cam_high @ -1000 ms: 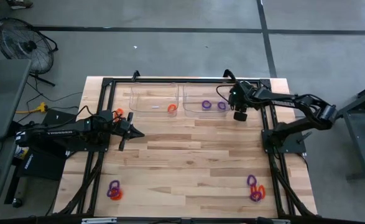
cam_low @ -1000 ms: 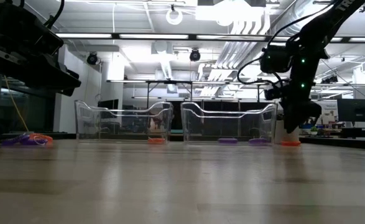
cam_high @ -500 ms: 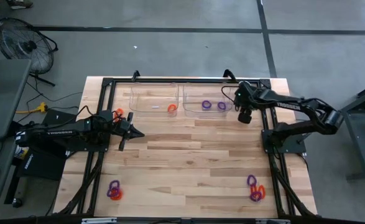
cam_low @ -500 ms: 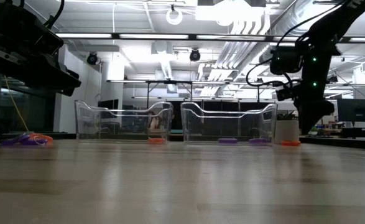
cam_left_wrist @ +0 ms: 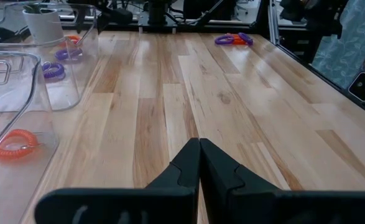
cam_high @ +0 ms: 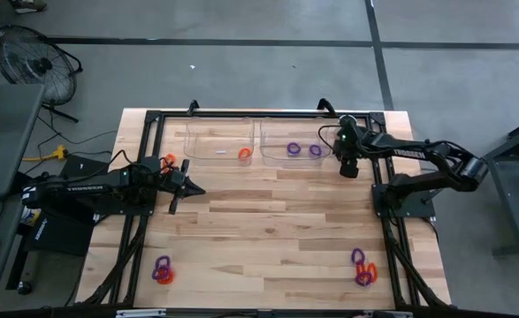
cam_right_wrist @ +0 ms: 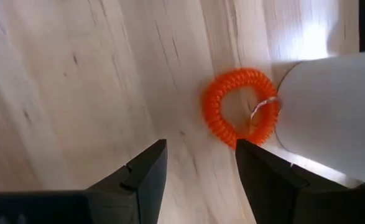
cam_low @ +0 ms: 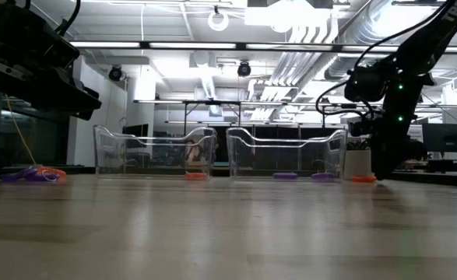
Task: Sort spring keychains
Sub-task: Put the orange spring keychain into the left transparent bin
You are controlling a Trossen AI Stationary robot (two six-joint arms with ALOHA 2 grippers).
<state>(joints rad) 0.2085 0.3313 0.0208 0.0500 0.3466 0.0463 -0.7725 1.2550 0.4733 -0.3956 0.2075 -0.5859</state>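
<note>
While left gripper (cam_left_wrist: 199,163) sits pinched closed, right gripper (cam_right_wrist: 198,163) hangs parted above orange keychain (cam_right_wrist: 239,107); brand lettering legible on right arm.

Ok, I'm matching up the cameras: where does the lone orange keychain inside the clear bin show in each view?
High view: the orange keychain lies at the right end of the left clear bin.
Low view: low in that bin, at its right end.
Left wrist view: seen through the near bin's wall.
Right wrist view: not in it.
Shared landmark: the purple keychains in the neighbouring bin.
</note>
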